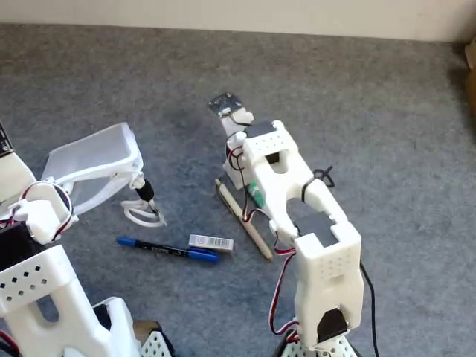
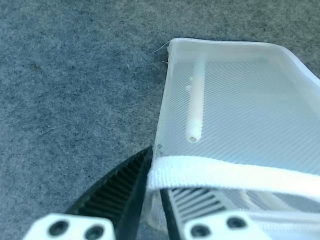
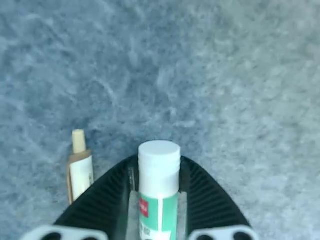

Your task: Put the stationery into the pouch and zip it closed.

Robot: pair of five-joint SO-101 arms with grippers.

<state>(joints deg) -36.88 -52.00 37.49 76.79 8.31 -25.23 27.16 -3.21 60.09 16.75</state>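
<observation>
Carry the glue stick (image 3: 159,150) across to the pouch (image 1: 93,163) with the right gripper (image 3: 159,170) clamped on its white cap as now, down near the desk (image 1: 387,111) and just beside the beige pen (image 1: 245,219). Lead with the white cap: long axis in line with the gripper, cap pointing away from the wrist, roughly parallel to the beige pen. Swing that axis round to aim into the pouch mouth, never across it, and approach level to avoid snagging the mesh. Hold the left gripper (image 2: 152,175) pinched on the pouch's white edge band, at the left of the desk, lifting that edge and likely propping the mouth apart. Let go only well past the rim, to prevent a roll back out. Leave the blue pen (image 1: 167,251) and the eraser (image 1: 210,242), near each other between the arms, for afterwards.
</observation>
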